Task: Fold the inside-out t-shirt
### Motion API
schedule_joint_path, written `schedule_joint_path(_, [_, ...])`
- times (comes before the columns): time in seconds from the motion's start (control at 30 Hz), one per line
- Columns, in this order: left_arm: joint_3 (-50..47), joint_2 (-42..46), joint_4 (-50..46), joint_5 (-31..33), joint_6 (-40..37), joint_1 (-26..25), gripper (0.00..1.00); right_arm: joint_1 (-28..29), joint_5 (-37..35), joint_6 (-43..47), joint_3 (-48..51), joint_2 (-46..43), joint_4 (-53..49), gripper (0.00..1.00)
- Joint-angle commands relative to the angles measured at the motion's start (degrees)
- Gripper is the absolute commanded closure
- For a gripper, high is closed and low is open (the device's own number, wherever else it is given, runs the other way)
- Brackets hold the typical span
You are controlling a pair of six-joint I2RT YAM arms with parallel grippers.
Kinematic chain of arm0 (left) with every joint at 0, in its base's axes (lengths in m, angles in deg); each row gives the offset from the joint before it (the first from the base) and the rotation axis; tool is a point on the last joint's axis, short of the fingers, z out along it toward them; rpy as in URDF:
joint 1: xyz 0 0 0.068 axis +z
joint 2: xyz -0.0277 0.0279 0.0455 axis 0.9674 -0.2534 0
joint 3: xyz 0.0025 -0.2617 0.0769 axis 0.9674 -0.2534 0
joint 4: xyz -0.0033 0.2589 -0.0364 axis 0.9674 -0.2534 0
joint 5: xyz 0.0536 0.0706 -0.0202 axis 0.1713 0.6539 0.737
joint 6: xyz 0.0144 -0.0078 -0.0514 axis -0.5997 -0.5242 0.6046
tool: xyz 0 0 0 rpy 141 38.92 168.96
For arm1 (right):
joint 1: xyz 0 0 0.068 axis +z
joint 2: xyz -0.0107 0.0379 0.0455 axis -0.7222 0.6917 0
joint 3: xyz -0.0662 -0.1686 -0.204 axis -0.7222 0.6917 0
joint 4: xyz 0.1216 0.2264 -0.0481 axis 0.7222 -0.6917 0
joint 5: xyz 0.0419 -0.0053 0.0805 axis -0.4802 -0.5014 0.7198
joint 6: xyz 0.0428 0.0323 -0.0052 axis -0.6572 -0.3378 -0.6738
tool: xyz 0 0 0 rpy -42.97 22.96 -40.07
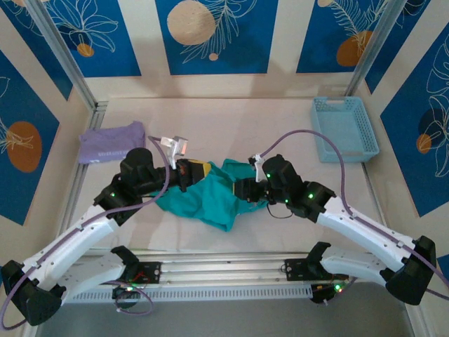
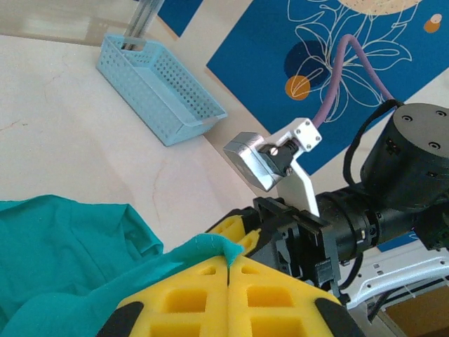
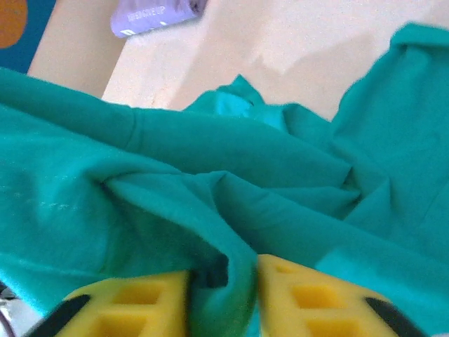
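Folding looks barely begun: the crumpled teal-green cotton t-shirt (image 1: 210, 200) lies bunched on the pale table (image 1: 231, 126), the left gripper (image 2: 230, 256) clamped on its edge and the right gripper (image 3: 223, 272) straddling a fold, perhaps pinching it.

White lettering printed on lavender folded shirt (image 3: 156, 12), too blurred to be read; no legible print made out on teal t-shirt (image 3: 231, 161)

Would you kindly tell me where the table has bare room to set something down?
Bare: the far strip of table between the purple shirt and the blue basket, and the near strip before the teal t-shirt. Crowded: the middle, where the left hand and right hand meet the t-shirt.
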Motion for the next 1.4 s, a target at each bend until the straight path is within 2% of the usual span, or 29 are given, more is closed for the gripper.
schedule_joint_path(0.0, [-1.6, 1.1, 0.4, 2.2, -1.6, 0.2, 1.0, -1.3, 2.8, -1.6, 4.3, -5.8, 13.3, 0.88])
schedule_joint_path(0.07, [-2.6, 1.3, -0.1, 4.0, -1.7, 0.2, 1.0, -3.6, 8.5, -1.6, 7.9, -8.6, 23.0, 0.97])
schedule_joint_path(0.17, [-3.8, 1.7, -1.0, 8.0, -0.5, 0.3, 1.0, -8.4, 19.9, -2.2, 10.2, -9.2, 33.1, 1.0])
schedule_joint_path(0.3, [-4.5, 1.7, -1.0, 10.1, 0.5, 0.4, 1.0, -11.1, 30.3, 0.6, 10.0, -7.6, 38.3, 1.0])
schedule_joint_path(0.47, [-4.0, 0.6, -3.2, 10.8, -0.4, 0.3, 1.0, -12.6, 37.1, 2.2, 9.0, -4.9, 41.3, 0.99])
schedule_joint_path(0.67, [-4.2, 2.6, -4.4, 11.8, -3.9, 0.4, 0.96, -13.2, 34.8, 9.3, 6.8, -4.4, 31.7, 0.99])
schedule_joint_path(0.73, [-4.0, 3.3, -4.7, 11.1, -4.9, 0.3, 0.91, -13.4, 34.5, 10.2, 7.2, -4.7, 30.7, 0.99])
schedule_joint_path(0.8, [-3.9, 3.6, -5.4, 10.8, -5.7, 0.3, 0.89, -13.4, 34.8, 10.2, 8.2, -5.0, 31.7, 0.99])
schedule_joint_path(0.83, [-4.0, 3.6, -5.7, 10.8, -5.8, 0.4, 0.92, -13.3, 34.9, 10.1, 8.8, -5.1, 32.4, 0.99])
schedule_joint_path(0.87, [-4.1, 3.5, -5.7, 10.3, -6.0, 0.3, 0.99, -13.3, 35.0, 9.8, 9.5, -5.2, 33.2, 0.98])
schedule_joint_path(0.9, [-4.0, 3.3, -5.7, 9.5, -6.2, 0.4, 1.0, -13.3, 35.1, 9.9, 10.0, -5.3, 33.5, 0.97])
schedule_joint_path(0.97, [-3.9, 3.1, -4.8, 7.2, -6.7, 0.4, 1.0, -12.8, 33.4, 12.3, 9.8, -5.4, 30.0, 0.89])
schedule_joint_path(1.07, [-3.7, 3.2, -3.5, 4.6, -7.3, 0.4, 1.0, -10.5, 27.4, 19.6, 8.1, -6.2, 20.1, 0.75])
schedule_joint_path(1.2, [-3.7, 3.0, -3.2, 2.1, -8.8, 0.3, 1.0, -8.8, 20.2, 25.0, 6.7, -8.7, 12.8, 0.55])
schedule_joint_path(1.37, [-4.8, 2.9, -1.7, -0.3, -9.3, 0.4, 1.0, -8.7, 11.5, 26.8, 3.2, -10.2, 6.1, 0.48])
